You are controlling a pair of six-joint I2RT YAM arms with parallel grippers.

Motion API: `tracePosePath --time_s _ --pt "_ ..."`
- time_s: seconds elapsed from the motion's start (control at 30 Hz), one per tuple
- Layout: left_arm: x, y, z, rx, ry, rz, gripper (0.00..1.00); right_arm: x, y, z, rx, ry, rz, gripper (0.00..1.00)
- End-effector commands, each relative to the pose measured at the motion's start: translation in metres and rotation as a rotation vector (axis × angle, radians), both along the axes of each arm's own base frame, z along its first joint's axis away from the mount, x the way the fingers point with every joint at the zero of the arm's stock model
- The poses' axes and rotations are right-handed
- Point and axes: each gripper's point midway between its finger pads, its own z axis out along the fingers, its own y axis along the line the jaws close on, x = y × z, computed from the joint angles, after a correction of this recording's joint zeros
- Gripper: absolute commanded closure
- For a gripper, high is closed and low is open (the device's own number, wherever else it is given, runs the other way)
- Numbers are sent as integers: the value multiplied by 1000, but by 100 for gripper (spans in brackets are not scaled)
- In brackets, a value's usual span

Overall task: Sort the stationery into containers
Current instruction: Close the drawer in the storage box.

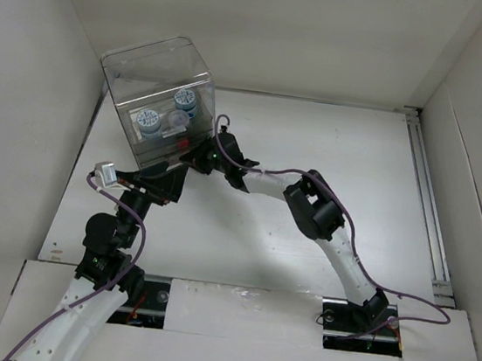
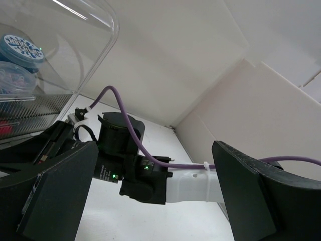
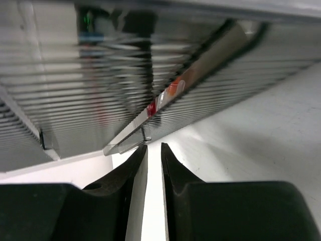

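Note:
The clear organiser box [image 1: 153, 68] stands at the far left, with two blue-and-white rolls [image 1: 185, 101] behind its wall. A roll [image 2: 21, 46] also shows in the left wrist view. Something red [image 1: 184, 138] lies low in the box's front, and a red piece [image 3: 151, 108] shows through the ribbed drawer front [image 3: 65, 75]. My right gripper [image 1: 192, 151] is at the box's lower front; its jaws [image 3: 154, 146] are nearly together with nothing between them, tips just below a small clear drawer tab [image 3: 144, 134]. My left gripper [image 1: 159, 186] is wide open and empty [image 2: 150, 155] beside the box.
The right arm's wrist [image 2: 135, 170] with its purple cable [image 2: 120, 108] crosses right in front of the left gripper. White walls close the table on the left, back and right. A metal rail [image 1: 427, 203] runs along the right edge.

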Motion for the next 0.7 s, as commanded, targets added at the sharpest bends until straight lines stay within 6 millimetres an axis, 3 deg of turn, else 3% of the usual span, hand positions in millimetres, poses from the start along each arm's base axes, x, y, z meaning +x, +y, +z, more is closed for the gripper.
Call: tracePosePath --time_s 0.0,0.37,0.67 --pt "-4 -2 11 -10 -50 -15 3 21 3 20 80 -7 -85 77" --pt "-3 0 11 -14 -48 -5 3 28 4 17 121 42 -164 70" --pt "-3 0 11 -14 -48 -5 3 32 6 28 169 55 -185 60"
